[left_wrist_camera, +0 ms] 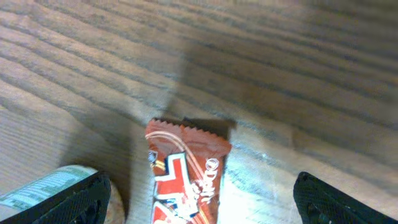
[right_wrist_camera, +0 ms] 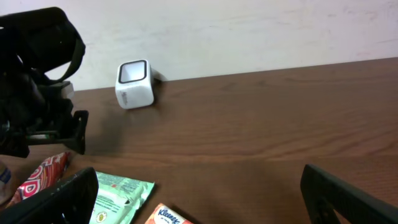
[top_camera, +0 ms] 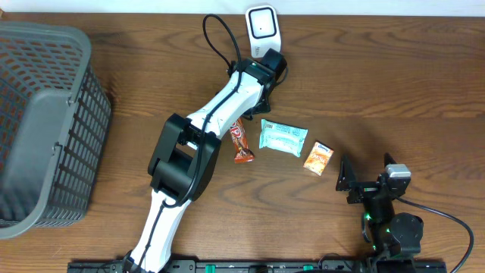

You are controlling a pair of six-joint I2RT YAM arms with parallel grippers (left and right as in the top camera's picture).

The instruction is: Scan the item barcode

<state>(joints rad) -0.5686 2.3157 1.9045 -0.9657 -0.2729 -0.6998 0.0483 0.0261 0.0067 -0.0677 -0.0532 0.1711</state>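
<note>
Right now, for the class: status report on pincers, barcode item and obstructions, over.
Left pincer open, empty. Right pincer open, empty. Candy bar flat on table below left pincer, unheld. Tissue pack close beside it; scanner standing apart.

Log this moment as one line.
left gripper: open over red snack bar | right gripper: open, empty | scanner: apart from bar

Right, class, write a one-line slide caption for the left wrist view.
Left pincer open, its fingers either side of a red snack bar lying on the wooden table.
</note>
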